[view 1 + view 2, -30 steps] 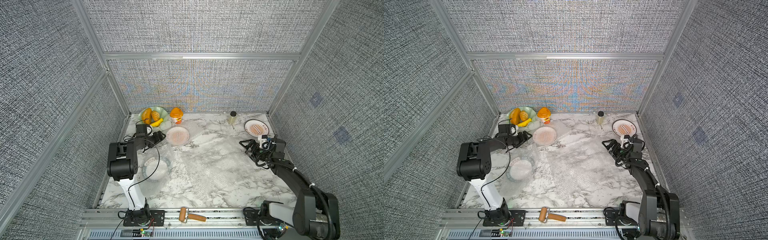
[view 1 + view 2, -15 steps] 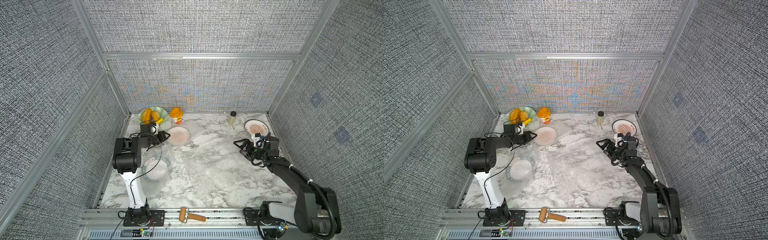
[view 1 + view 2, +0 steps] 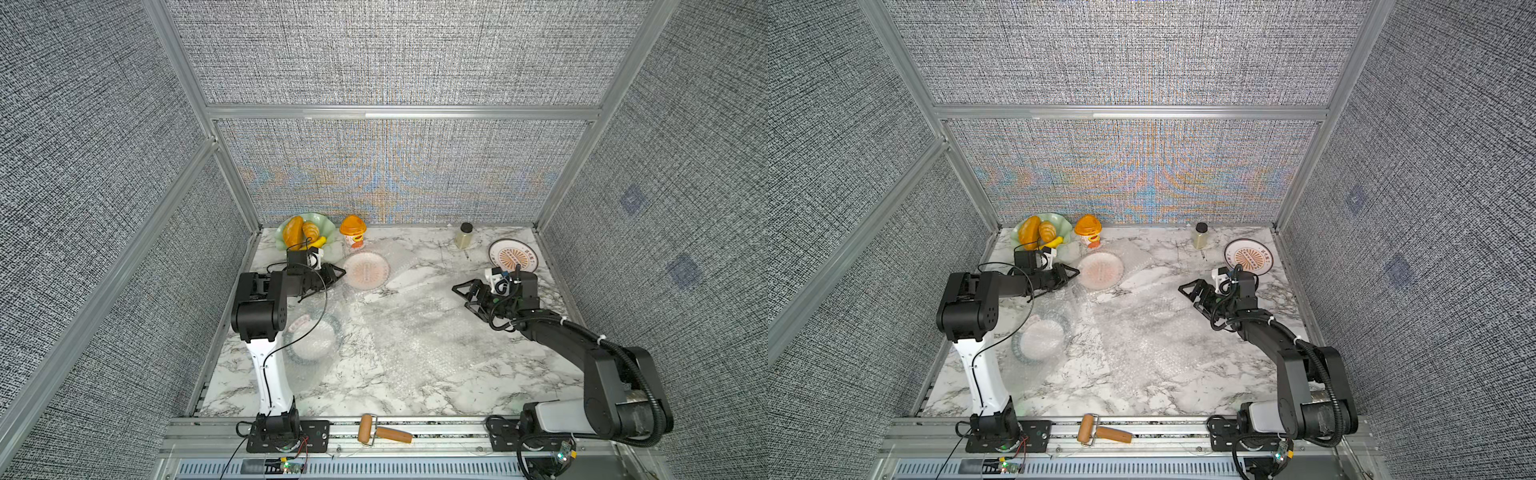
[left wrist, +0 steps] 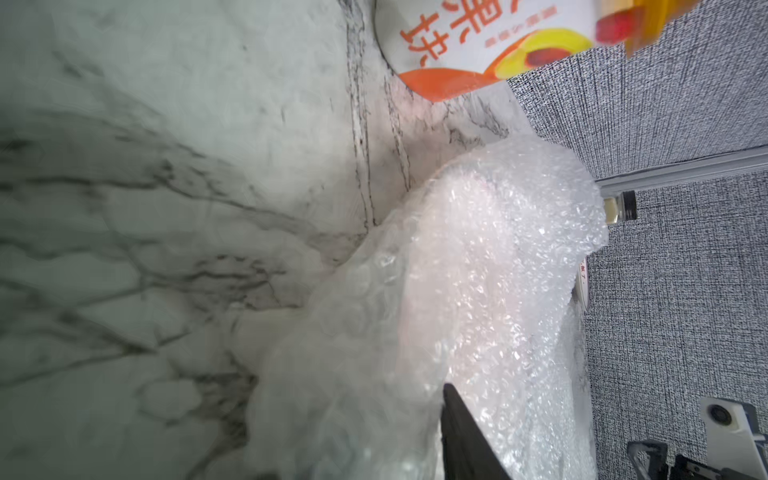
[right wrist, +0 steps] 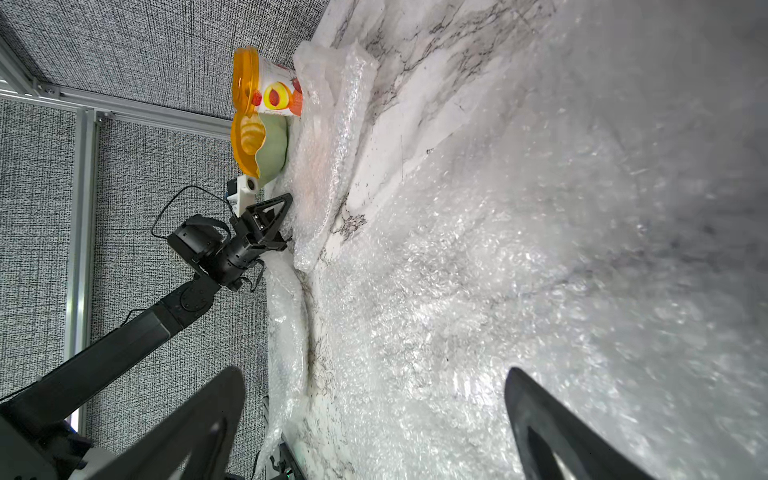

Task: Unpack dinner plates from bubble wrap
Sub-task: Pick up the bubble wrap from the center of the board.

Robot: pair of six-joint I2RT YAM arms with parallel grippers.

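Note:
A dinner plate with an orange centre lies wrapped in bubble wrap at the back left. My left gripper is at its left edge. One dark finger presses into the wrap and the other is hidden. A teal-rimmed plate lies under wrap near the left arm. A bare sunburst plate sits at the back right. My right gripper hangs open and holds nothing, above a flat sheet of bubble wrap.
At the back left stand a pale green dish with bread and an orange-lidded cup, close to the left gripper. A small jar stands at the back. A wooden-handled roller lies on the front rail.
My left gripper has reached right to the wrapped plate's edge and its jaws have narrowed. My right gripper has moved left, away from the bare plate, still open.

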